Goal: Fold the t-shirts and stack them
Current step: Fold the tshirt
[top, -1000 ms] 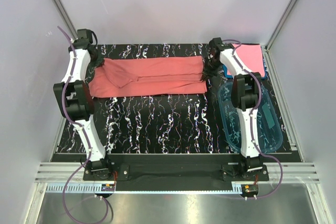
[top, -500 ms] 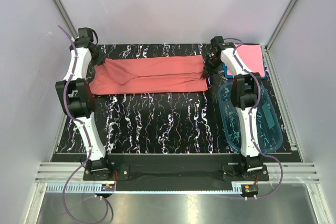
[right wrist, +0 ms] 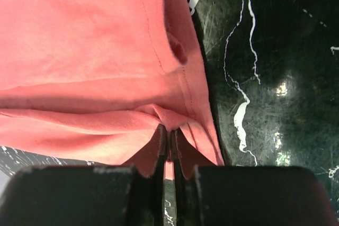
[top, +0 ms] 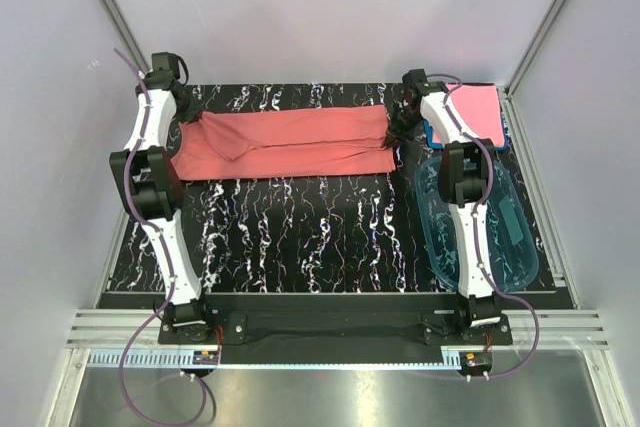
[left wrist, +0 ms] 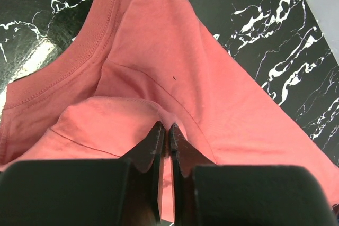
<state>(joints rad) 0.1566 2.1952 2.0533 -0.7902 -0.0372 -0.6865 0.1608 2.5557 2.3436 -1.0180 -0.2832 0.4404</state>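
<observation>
**Item:** coral t-shirt [top: 285,145]. Lies crosswise on the far half of the table [top: 300,237] as a long band folded lengthwise, with the collar end to the left and the hem end to the right. It is flat apart from a few creases and the left end, which is held up off the table, and not yet reduced to a square.

**Left claw** [left wrist: 164,126]: fingers pressed almost together, pinching a small ridge of cloth just below the collar.

**Right claw** [right wrist: 168,129]: likewise nearly closed, pinching a tuck at the hem edge.

**Purpose, as judged:** a grip at each end lets the band be drawn taut and evened before it is folded across its length.

**Stack:** pink t-shirt [top: 478,112], folded square in the far right corner, on a blue t-shirt [top: 505,137] of which only an edge shows. Its place beside the right arm suits it as the drop-off point.

**Also present:** clear plastic tub [top: 520,267], near right.

**Views:**
- The overhead view gives the whole layout, the stack and the tub, but both claws are dark shapes there and the grip cannot be read.
- The wrist views supply the pinches, the collar ribbing and the hem stitching, but not the stack.
- Each pinch possibly takes more than one layer; this cannot be told.
</observation>
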